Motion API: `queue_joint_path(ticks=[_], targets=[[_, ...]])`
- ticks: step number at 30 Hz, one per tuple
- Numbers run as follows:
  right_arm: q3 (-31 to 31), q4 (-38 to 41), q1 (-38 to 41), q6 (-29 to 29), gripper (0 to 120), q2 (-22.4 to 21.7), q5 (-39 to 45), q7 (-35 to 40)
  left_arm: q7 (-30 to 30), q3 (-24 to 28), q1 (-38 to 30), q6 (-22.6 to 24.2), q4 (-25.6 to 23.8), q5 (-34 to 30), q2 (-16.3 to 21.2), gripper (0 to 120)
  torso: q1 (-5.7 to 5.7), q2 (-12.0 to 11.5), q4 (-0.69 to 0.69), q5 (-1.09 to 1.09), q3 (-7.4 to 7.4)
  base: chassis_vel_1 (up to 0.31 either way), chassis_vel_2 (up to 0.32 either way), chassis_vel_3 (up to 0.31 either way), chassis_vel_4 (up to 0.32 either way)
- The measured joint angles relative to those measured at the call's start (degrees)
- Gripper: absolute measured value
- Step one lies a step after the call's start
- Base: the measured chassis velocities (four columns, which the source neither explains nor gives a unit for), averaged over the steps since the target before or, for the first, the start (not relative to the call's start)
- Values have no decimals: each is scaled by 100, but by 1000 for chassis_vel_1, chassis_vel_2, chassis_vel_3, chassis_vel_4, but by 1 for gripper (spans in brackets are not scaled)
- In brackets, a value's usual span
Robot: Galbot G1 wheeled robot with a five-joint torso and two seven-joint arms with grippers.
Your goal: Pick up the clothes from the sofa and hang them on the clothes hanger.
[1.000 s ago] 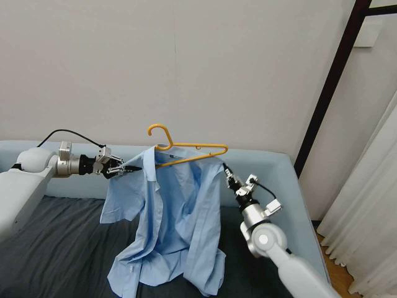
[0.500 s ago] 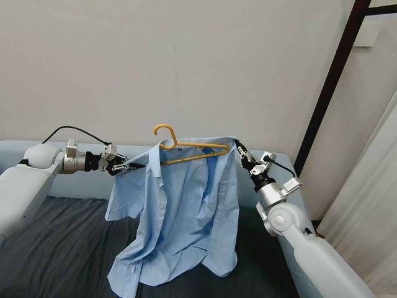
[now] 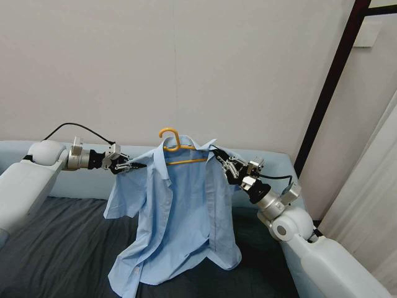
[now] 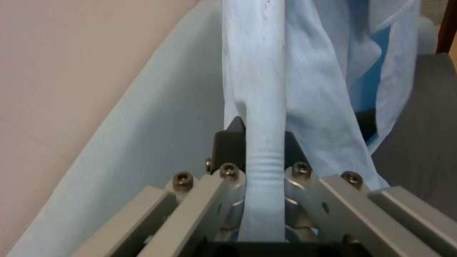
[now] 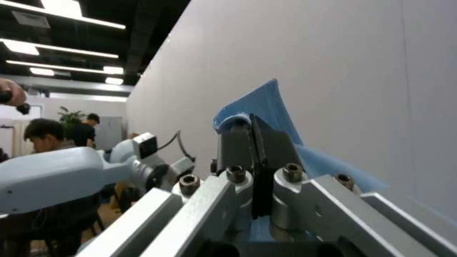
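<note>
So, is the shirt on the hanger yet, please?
On: the hanger spans inside the shirt collar; left gripper and right gripper pinch its shoulders.

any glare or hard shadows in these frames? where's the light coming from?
Head view: soft, even light, no glare; the blue shirt throws no hard shadow on the wall. Left wrist view: fabric clamped in the left gripper is evenly lit, with shade in the folds beyond. Right wrist view: ceiling strip lights glare in the room beyond the right gripper, shut on the shirt.
</note>
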Motion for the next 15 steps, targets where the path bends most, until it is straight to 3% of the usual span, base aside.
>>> queue_joint_path(ticks=[10, 15], targets=[[-755, -40, -298, 6, 0, 279, -301, 1077, -61, -85, 262, 108, -276, -152, -250, 2, 0, 0, -1, 0, 0, 0, 0, 0, 0], [-1024, -2, -523, 30, 0, 304, -581, 1165, -63, -75, 252, 115, -270, -167, -323, 2, 0, 0, -2, 1, 0, 0, 0, 0, 0]])
